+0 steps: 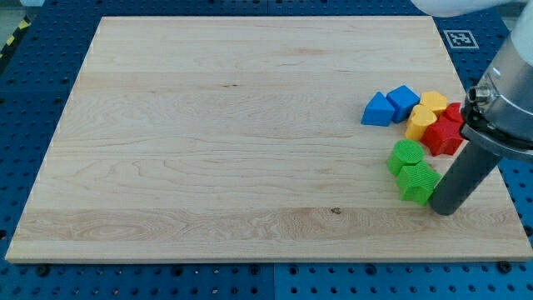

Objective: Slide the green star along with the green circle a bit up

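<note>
step: contact made | my tip (444,210) touches green star (419,182) at its near-right, far right of bench (208,125) | green circle (407,156) just beyond | no hand, rod only | next: push toward far edge, keeping both together

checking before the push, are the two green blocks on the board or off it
On the board: the green circle and green star sit touching near its right edge, my tip beside the star.

The arm is reaching in from the view's right edge — its dark rod is slanting down and leftward, my tip (444,210) resting on the surface near the lower right.
</note>
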